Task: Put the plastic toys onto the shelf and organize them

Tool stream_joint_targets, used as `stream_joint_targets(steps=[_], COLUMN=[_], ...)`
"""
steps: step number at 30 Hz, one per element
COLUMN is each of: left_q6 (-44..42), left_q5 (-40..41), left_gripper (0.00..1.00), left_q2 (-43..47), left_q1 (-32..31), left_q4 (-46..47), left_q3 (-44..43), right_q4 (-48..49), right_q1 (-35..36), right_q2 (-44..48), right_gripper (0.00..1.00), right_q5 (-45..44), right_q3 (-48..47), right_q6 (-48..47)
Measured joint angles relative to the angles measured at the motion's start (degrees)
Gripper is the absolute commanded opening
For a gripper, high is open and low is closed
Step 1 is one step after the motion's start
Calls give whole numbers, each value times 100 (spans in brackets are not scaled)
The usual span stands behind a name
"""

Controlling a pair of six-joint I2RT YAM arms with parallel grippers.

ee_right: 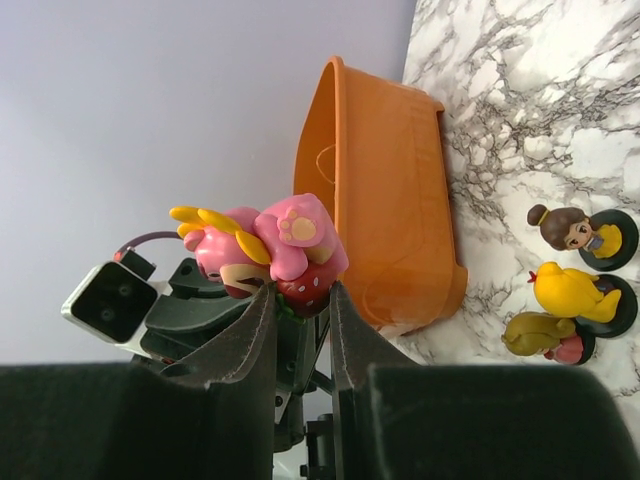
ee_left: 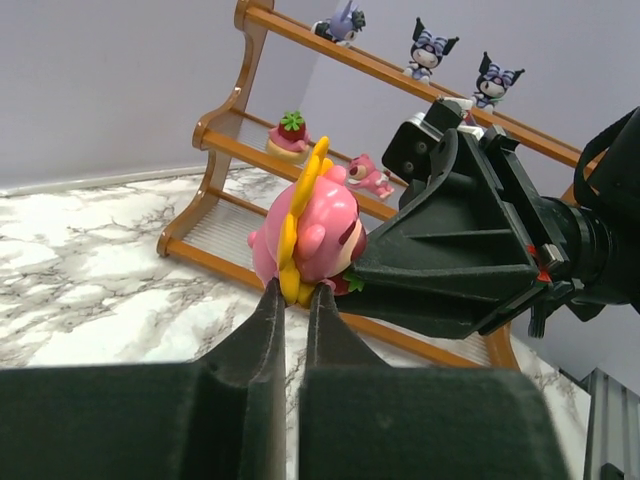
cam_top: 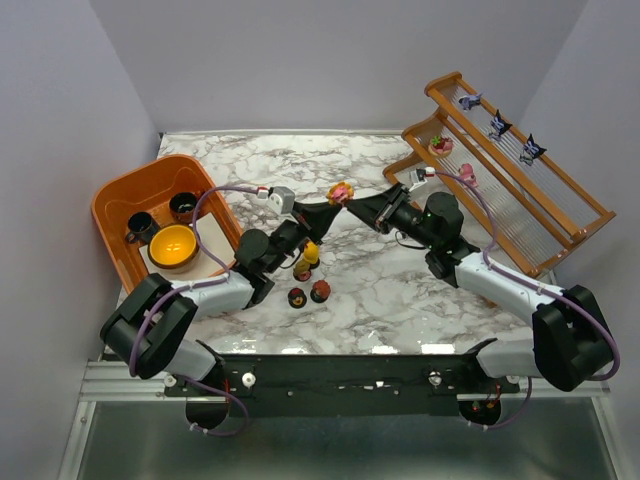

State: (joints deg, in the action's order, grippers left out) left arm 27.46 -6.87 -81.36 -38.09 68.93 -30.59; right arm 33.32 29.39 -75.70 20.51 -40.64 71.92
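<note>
The pink figurine (cam_top: pixel 342 191) hangs above the worktop (cam_top: pixel 400 300) at centre frame, pinched from both sides. The left gripper (ee_left: pixel 295 295) is closed tight on its thin yellow frill, while the right gripper (ee_right: pixel 300 292), jaws narrowly apart, clamps its strawberry base. This looks like a handover, probably because the shelf (cam_top: pixel 578 190) at upper right lies nearer the right arm, though which one will let go is unclear.
</note>
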Motion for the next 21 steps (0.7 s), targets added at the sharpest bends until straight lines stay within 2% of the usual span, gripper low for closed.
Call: stream_joint_targets(steps=[4,10,13,17,21], left_q6=[-63,-197,-216,-214,-203], left_q5=[2,24,28,24,17], left_gripper=[47,59,58,52,52], left_q2=[35,138,168,168,153], left_q1=[-2,-2,2,17,24], left_q4=[-2,52,166,251,317], left_q3=[22,31,31,31,28], right_q4=[0,-151,-271,-337,-339], right_q1=[2,2,9,17,17], right_q2=[-2,-37,-52,-66,-76], right_gripper=[1,1,1,1,1], right_q5=[63,142,181,216,258], right_q3=[0,-2,-2,-2,-2], right_q6=[-7,-59,-79,-94,-94])
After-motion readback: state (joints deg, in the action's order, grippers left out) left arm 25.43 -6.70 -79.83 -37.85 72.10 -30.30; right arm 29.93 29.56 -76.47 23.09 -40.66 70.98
